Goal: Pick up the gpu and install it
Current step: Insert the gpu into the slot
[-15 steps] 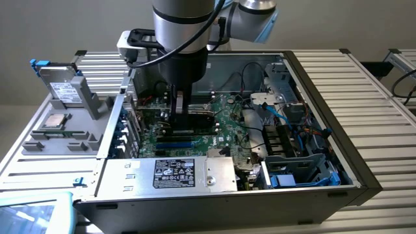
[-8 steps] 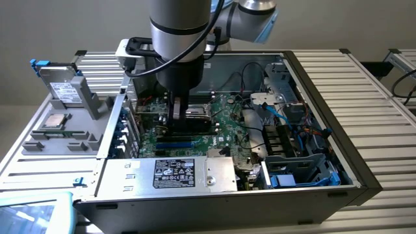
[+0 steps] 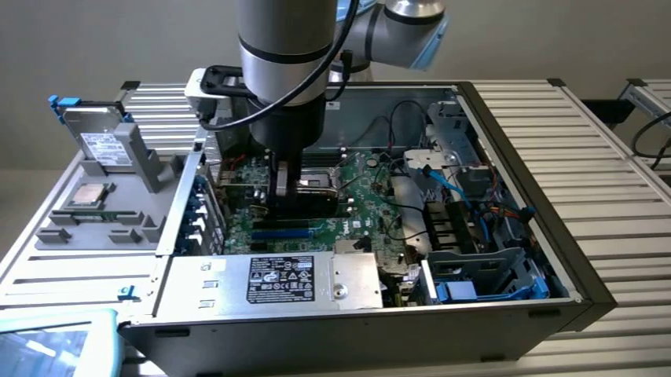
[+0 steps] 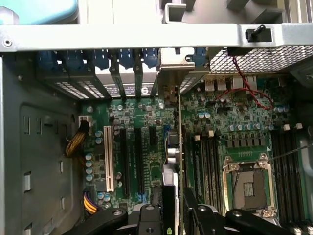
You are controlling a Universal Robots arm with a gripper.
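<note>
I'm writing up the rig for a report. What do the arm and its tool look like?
The arm is a silver-grey tube with a black band, a grey joint with a light blue cap, and a black cable looping down its side. Its lower section and the tool are black.

Readable text: "DELL" on the green motherboard. Black label [image 3: 280,279] on the silver power supply [image 3: 351,289]: lines of white print and round marks, illegible. White label [image 3: 102,146] on the hard drive [image 3: 88,118]: dark print, illegible too.
</note>
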